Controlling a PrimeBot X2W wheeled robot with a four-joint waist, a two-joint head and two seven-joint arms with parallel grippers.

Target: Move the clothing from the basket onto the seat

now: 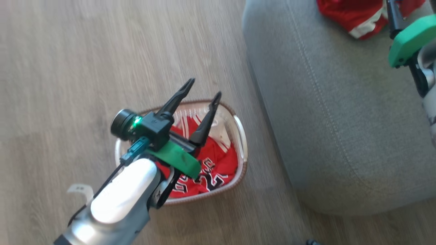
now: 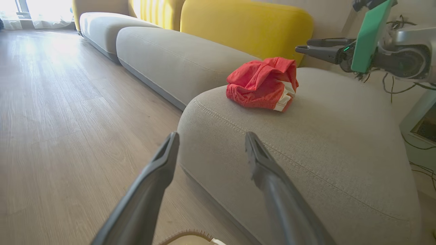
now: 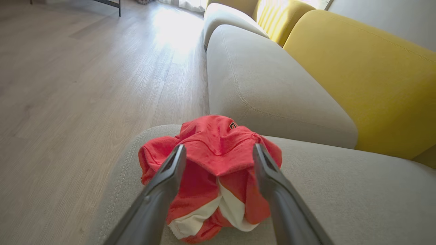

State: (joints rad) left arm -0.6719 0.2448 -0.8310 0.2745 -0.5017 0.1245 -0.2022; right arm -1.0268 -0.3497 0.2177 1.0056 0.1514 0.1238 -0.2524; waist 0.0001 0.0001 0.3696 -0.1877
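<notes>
The cream basket [image 1: 242,136] with its brown rim stands on the floor left of the big grey seat [image 1: 323,102]. A red jersey [image 1: 219,161] with black numerals lies crumpled inside it. My left gripper [image 1: 204,89] hovers above the basket, open and empty; its wrist view has the gripper [image 2: 212,136] facing the seat [image 2: 323,153]. Red shorts [image 1: 354,17] with white trim lie bunched on the seat. My right gripper [image 3: 218,148] is open just behind the shorts [image 3: 211,132], and in the left wrist view it hangs a little above them without touching.
Wooden floor [image 1: 85,68] surrounds the basket. More grey seat cushions [image 3: 265,85] and yellow back cushions [image 3: 368,75] run along the sofa. Loose cables [image 2: 391,85] hang beyond the seat's far end. A small white piece sticks out from my left forearm.
</notes>
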